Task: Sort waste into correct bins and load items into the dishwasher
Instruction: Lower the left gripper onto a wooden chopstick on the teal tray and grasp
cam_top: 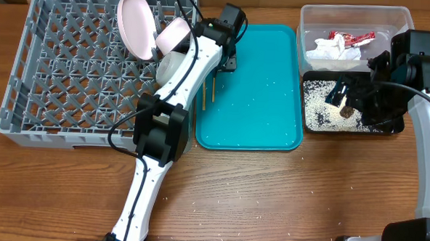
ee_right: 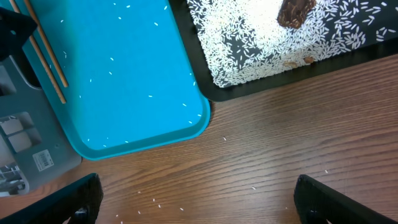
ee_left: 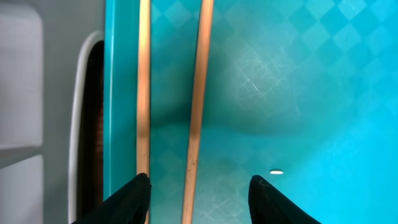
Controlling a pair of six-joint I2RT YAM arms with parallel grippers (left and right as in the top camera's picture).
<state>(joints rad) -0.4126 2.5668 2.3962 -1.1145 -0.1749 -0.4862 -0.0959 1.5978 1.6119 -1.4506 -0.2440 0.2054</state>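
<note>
The left gripper (ee_left: 199, 202) holds its jaws apart and empty, straddling one of two chopsticks (ee_left: 194, 93) on the teal tray (ee_left: 298, 93); the chopsticks' ends are cut off. The right gripper (ee_right: 202, 208) gapes, empty, over the table (ee_right: 280, 155). Only overhead shows the red wrapper (cam_top: 353, 37) and napkin (cam_top: 331, 49) in the clear tub (cam_top: 354, 9).

1. One grey dish rack (cam_top: 57, 77), at nine o'clock.
2. Three pink and white dishes near its one o'clock corner: one plate (cam_top: 136, 22), one bowl (cam_top: 174, 33), one smaller piece (cam_top: 169, 66).
3. Two chopsticks (cam_top: 204, 94).
4. One teal tray (cam_top: 260, 86).
5. Two bins at three o'clock: one clear tub (cam_top: 303, 30), one black tray (cam_top: 345, 131).
6. One red wrapper (cam_top: 352, 38), one white napkin (cam_top: 331, 49), one brown lump (ee_right: 295, 11).
7. Rice grains (ee_right: 249, 56): too many to count.
</note>
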